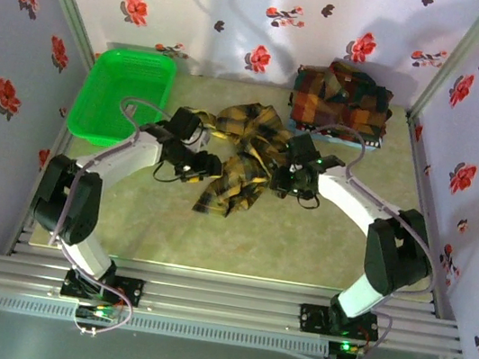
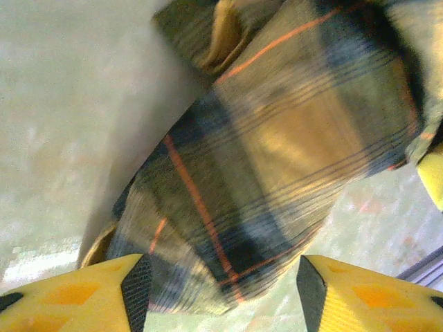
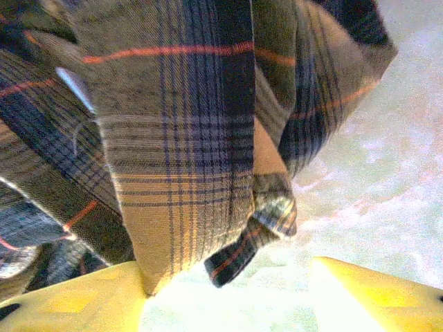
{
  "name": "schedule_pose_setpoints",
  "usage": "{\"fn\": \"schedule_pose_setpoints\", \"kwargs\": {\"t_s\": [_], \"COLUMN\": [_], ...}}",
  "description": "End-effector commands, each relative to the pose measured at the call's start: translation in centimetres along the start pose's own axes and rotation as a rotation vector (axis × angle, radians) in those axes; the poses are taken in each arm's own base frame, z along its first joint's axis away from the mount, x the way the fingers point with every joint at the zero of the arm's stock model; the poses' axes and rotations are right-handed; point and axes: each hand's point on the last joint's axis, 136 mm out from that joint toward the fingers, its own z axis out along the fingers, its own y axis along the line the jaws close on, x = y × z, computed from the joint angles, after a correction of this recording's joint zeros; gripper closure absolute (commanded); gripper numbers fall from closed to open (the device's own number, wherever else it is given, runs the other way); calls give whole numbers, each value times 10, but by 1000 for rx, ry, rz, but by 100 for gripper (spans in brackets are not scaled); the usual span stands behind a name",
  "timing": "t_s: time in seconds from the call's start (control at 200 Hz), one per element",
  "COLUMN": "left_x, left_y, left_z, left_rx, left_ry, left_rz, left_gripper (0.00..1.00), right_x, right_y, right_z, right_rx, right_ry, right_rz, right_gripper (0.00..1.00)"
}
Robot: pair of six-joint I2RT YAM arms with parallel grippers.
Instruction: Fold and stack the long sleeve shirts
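Observation:
A mustard-yellow and black plaid shirt (image 1: 245,155) lies crumpled in the middle of the table. My left gripper (image 1: 208,165) is at the shirt's left edge and my right gripper (image 1: 281,182) at its right edge. In the left wrist view the left gripper (image 2: 221,294) is open, with a fold of the plaid shirt (image 2: 277,152) reaching down between its yellow fingers (image 2: 104,294). Seen from the right wrist, the right gripper (image 3: 228,304) is open too; a hem of the shirt (image 3: 180,159) hangs against its left finger (image 3: 76,301).
Folded red, orange and dark green plaid shirts (image 1: 341,103) are stacked at the back right. A green plastic basket (image 1: 125,93) stands at the back left. Floral walls close in three sides of the beige table (image 1: 293,243).

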Motion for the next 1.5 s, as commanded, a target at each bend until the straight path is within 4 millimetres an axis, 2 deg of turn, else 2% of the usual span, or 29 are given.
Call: {"fn": "schedule_pose_setpoints", "kwargs": {"t_s": [0.0,0.11,0.255,0.38,0.51,0.595,0.645,0.69,0.715,0.76,0.815,0.885,0.925,1.03,1.145,1.26,1.355,1.495], "left_x": [31,50,60,60,52,49,48,46,45,40,31,15,2,-31,-64,-94,-115,-143], "left_y": [3,17,23,25,24,27,29,34,37,41,44,46,44,31,13,-2,-14,-42], "left_z": [-3,4,18,36,54,66,70,71,69,63,50,27,8,-51,-119,-182,-221,-273], "left_rx": [20,-5,-10,-5,5,0,-9,-37,-53,-71,-96,-136,-156,-180,-174,-162,-145,-103], "left_ry": [70,108,134,144,137,142,150,149,146,135,104,50,2,-155,-333,-496,-603,-764], "left_rz": [-11,-42,-47,-59,-67,-69,-66,-56,-53,-47,-36,-17,-4,29,60,89,120,210], "left_gripper": [41,39,37,34,35,44,51,62,68,82,94,100,100,100,100,100,100,100], "right_x": [-1,-5,-3,2,2,3,2,-1,-3,-9,-20,-38,-43,-64,-85,-106,-126,-153], "right_y": [6,9,14,10,8,2,-2,-6,-7,-9,-8,-6,-7,0,4,-1,-5,0], "right_z": [4,10,23,39,47,55,59,60,59,55,44,19,8,-39,-94,-151,-198,-243], "right_rx": [-43,-48,-67,-44,-32,-1,23,46,56,65,58,50,48,-8,-82,-154,-216,-311], "right_ry": [-22,-37,-15,18,13,14,14,3,-6,-29,-69,-138,-157,-234,-315,-432,-551,-639], "right_rz": [21,19,-1,-11,-3,-4,-4,2,7,20,34,41,41,37,45,86,108,97], "right_gripper": [38,38,35,36,38,42,51,62,65,74,82,89,90,94,99,100,100,100]}}
